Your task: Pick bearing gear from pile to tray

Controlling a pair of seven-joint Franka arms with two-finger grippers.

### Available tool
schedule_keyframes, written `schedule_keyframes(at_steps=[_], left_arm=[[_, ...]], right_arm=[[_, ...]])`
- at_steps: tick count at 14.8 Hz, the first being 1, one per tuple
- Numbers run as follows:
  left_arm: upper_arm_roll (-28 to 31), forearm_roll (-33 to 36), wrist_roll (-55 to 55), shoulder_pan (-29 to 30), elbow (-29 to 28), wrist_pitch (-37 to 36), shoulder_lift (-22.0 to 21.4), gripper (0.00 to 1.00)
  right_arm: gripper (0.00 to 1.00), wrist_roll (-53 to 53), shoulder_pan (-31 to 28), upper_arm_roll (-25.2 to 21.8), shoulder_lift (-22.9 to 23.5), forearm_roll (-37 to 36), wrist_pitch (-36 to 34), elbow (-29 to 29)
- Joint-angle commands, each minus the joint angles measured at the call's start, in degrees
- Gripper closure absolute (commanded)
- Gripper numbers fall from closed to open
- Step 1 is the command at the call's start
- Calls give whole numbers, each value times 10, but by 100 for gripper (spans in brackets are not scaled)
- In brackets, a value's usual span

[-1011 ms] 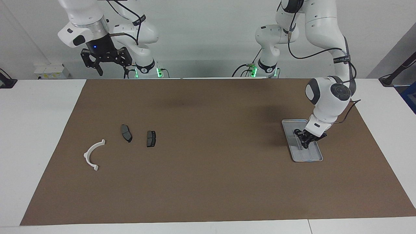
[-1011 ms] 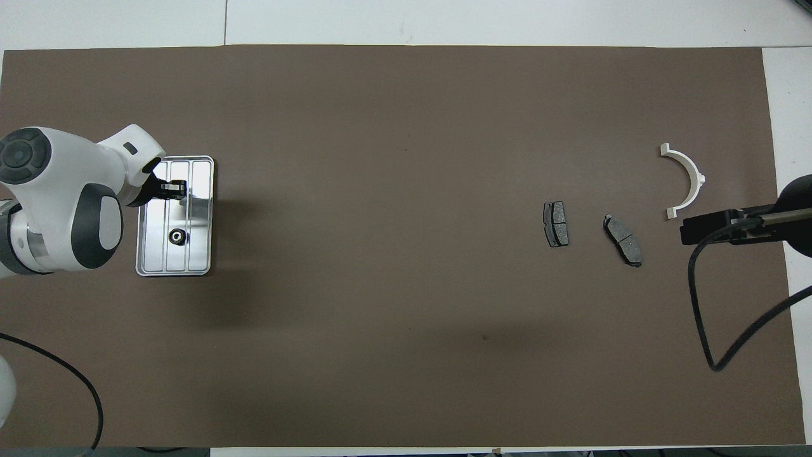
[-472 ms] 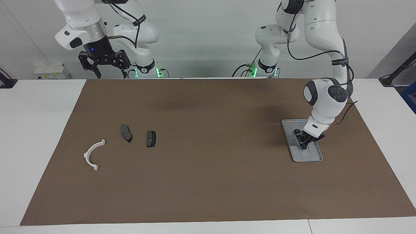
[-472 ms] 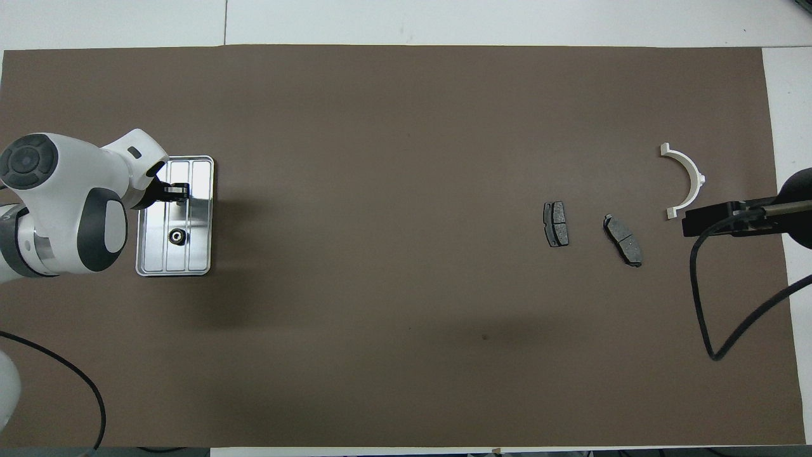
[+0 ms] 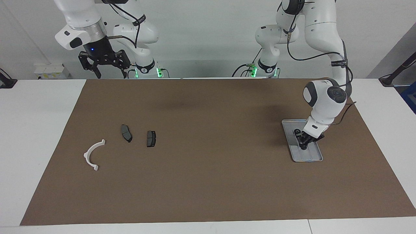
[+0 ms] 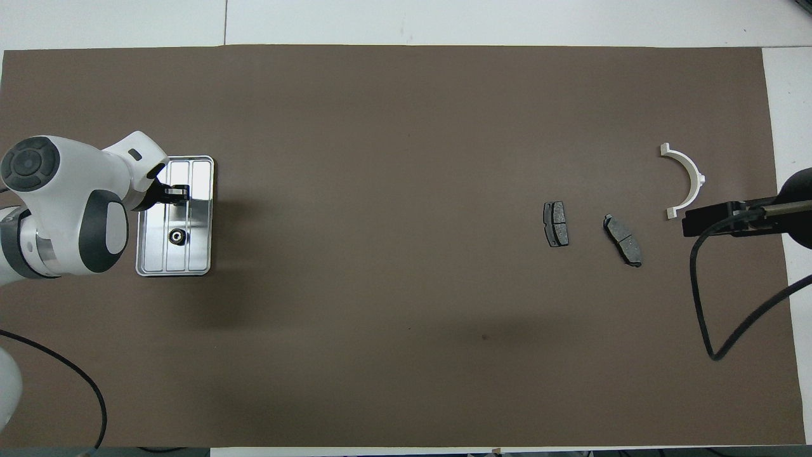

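**Fig. Facing view, read across; clock positions taken on the brown mat [image 5: 208,182].**

- **(a) 11 o'clock:** the right gripper [image 5: 111,74] is waiting, hanging high over the mat's edge w/ jaws standing open and nothing in them.
- **(b) 8 o'clock:** a white half-ring plastic bracket [image 5: 89,152] is lying flat.
- **(c) 9 o'clock, inboard of (b):** two dark grey brake pads [image 5: 126,133] are lying just beside each other, not touching. These parts are what is showing of the pile.
- **(d) 3 o'clock:** a flat silver-grey rectangular metal tray [image 5: 317,158] is holding one small black round bearing gear [image 5: 296,132]. The left gripper [image 5: 304,145] is sitting low inside the tray, tips closed; whether anything is pinched betw. them cannot be told.

**Hazards (judged):**
- Closed tips riding this low are risking a scrape on the ridged floor, skidding the light tray.
- A sideways exit toward 11 o'clock of the tips is likely to knock the gear over the rim.
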Motion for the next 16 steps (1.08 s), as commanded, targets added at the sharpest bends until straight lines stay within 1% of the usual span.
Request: schedule_keyframes(at_steps=[1, 2, 4, 5, 6, 8, 9, 10, 12, 14, 15, 16], left_arm=[[-3, -6, 8, 8, -16, 16, -4, 91], [-3, -6, 8, 8, -14, 14, -3, 25], [-3, -6, 7, 5, -2, -9, -5, 2], [-4, -6, 5, 6, 17, -36, -10, 0], [-4, -6, 3, 7, 45, -77, -21, 0], [-4, -10, -11, 8, 102, -148, -61, 0], [-3, -25, -31, 8, 139, -188, -84, 0], [-3, -38, -49, 8, 189, -238, -101, 0], [-1, -42, -67, 9, 271, -351, -135, 0], [-1, -41, -66, 8, 327, -482, -155, 0], [-2, -41, -63, 8, 342, -541, -158, 0], [-4, -39, -64, 6, 358, -582, -154, 0]], right_arm=[[0, 7, -9, 4, -4, 12, 9, -9], [0, 7, -9, 4, -4, 12, 9, -9], [0, 7, -9, 4, -4, 12, 9, -9], [0, 7, -9, 4, -4, 12, 9, -9], [0, 7, -8, 4, -4, 12, 9, -9], [0, 7, -8, 4, -4, 12, 9, -9], [0, 7, -9, 4, -4, 12, 9, -9], [0, 7, -9, 4, -4, 12, 9, -9], [0, 7, -8, 4, -4, 12, 9, -9], [0, 7, -8, 4, -4, 12, 9, -9], [0, 7, -8, 4, -4, 12, 9, -9], [0, 7, -8, 5, -4, 12, 9, -9]])
